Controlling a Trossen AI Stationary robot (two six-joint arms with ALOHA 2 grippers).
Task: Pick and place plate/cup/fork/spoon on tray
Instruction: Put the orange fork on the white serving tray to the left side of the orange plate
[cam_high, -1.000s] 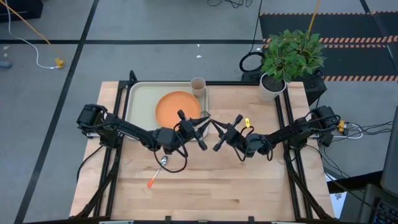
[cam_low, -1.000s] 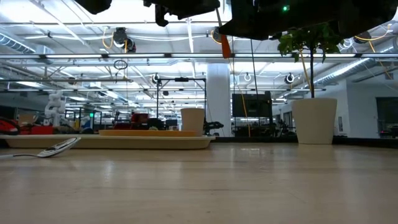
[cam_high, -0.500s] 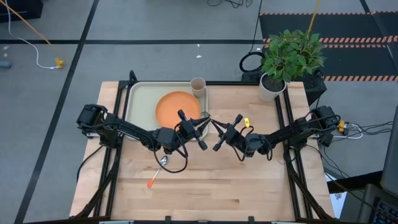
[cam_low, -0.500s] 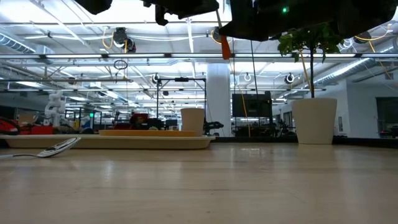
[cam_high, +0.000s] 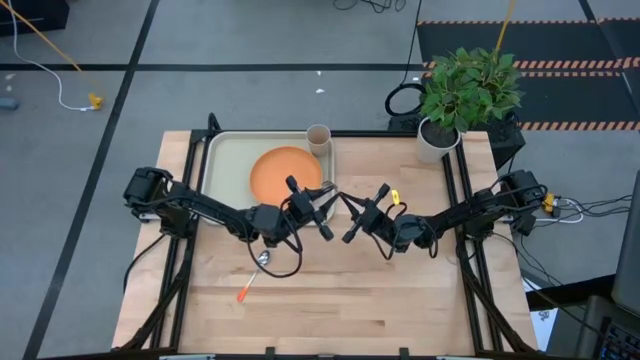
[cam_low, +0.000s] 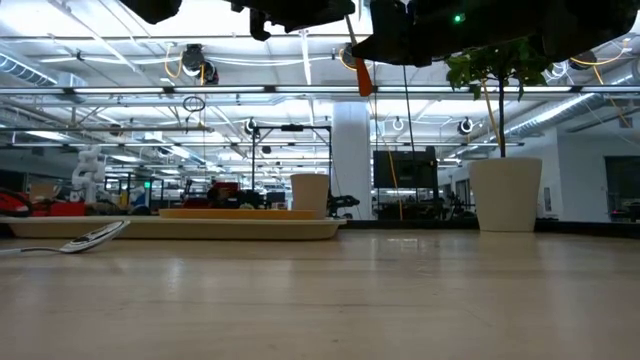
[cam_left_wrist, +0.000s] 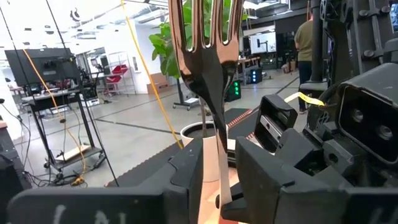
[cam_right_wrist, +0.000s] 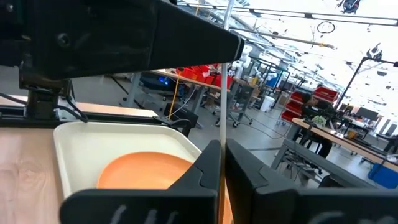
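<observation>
The fork (cam_left_wrist: 206, 37) is held in the air above the table's middle, between both grippers, tines up in the left wrist view. My left gripper (cam_high: 328, 198) and my right gripper (cam_high: 350, 206) face each other, the right shut on the fork, the left partly open around it. Its orange handle end (cam_low: 362, 76) hangs below them. The orange plate (cam_high: 283, 172) lies on the pale tray (cam_high: 222, 158), and the tan cup (cam_high: 318, 140) stands at the tray's far right corner. The spoon (cam_high: 252, 277) lies flat on the table, left of the middle. My left gripper has the fork's handle (cam_left_wrist: 211, 163) between its two parted fingers, just below the neck, coming level from the table's left. The tines stand up beyond the fingers and the fork is lifted clear. My right gripper pinches the fork's thin orange handle (cam_right_wrist: 221, 186) between its two fingers, coming from the table's right. The fork shows edge-on there and is clear of the table.
A white pot with a green plant (cam_high: 465, 90) stands at the table's far right corner. The spoon also shows in the low view (cam_low: 95, 237), in front of the tray's rim (cam_low: 200, 228). Bare wood lies along the near side of the table.
</observation>
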